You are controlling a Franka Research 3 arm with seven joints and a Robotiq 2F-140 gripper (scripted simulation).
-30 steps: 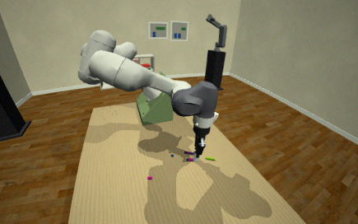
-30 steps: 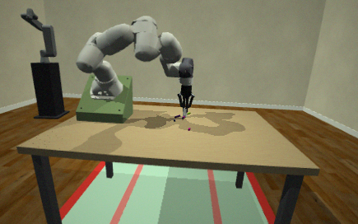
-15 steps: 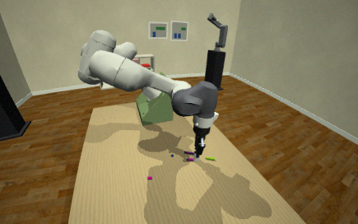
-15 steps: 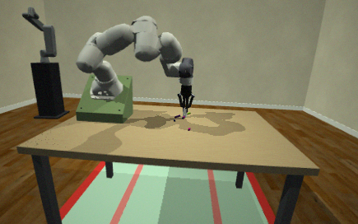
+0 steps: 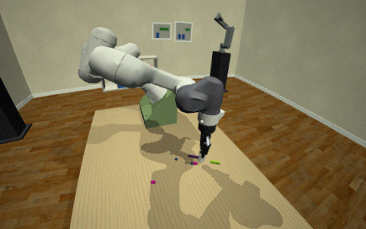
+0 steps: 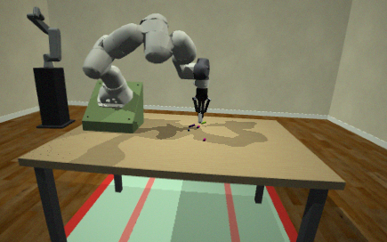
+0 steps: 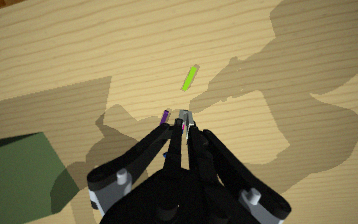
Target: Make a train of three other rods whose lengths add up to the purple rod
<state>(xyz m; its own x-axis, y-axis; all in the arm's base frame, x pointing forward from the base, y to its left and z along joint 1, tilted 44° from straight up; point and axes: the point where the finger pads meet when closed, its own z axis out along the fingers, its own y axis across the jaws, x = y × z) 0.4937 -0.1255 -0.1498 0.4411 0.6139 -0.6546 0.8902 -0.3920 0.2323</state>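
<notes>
My gripper [image 5: 201,159] is a little above the table top in the middle of the table, shut on the short grey rod [image 7: 186,117] that shows at its fingertips. A magenta rod [image 5: 194,162] lies right beside the tips and shows through the gap between the fingers in the wrist view [image 7: 183,129]. The purple rod [image 5: 193,156] lies just behind it, partly hidden by a finger in the wrist view [image 7: 164,117]. The lime rod [image 5: 214,162] [image 7: 190,78] lies apart to the right. A small blue rod [image 5: 176,159] lies to the left. A second magenta rod [image 5: 152,182] lies alone, nearer the front.
The green robot base [image 5: 160,110] stands at the back of the table. The arm casts broad shadows over the rods. A black camera stand [image 5: 221,63] stands behind the table on the floor.
</notes>
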